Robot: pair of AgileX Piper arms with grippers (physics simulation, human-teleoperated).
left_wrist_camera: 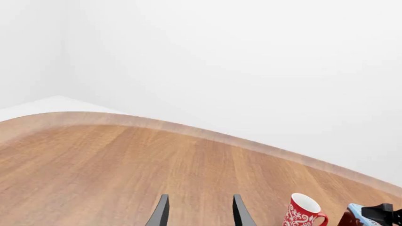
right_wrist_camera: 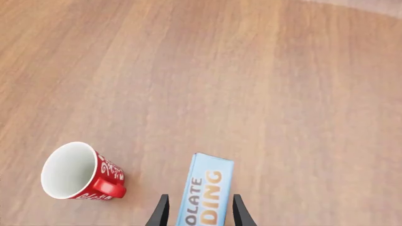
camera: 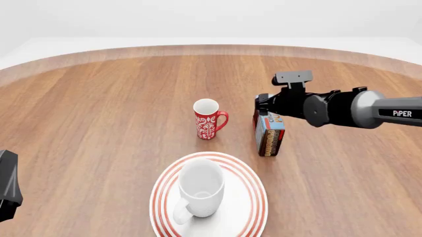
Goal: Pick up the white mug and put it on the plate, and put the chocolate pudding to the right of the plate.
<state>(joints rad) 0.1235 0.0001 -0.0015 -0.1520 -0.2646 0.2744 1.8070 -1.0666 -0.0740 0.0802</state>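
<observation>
Wood table (camera: 92,108): white mug (camera: 199,190) on plate (camera: 254,197), R gripper (right_wrist_camera: 199,212) astride chocolate pudding (right_wrist_camera: 205,193).

The right arm (camera: 343,108) is a glossy black and grey tube lettered "PiPER" in white (a small black bracket tops its wrist), ending in thin dark fingers (right_wrist_camera: 161,212).

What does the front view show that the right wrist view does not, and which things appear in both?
Front view only: the white mug standing on the plate, and the right arm itself.
Right wrist view only: the right end effector straddling the chocolate pudding, fingers either side.
Both: the red patterned mug, the pudding and the wooden table.
</observation>
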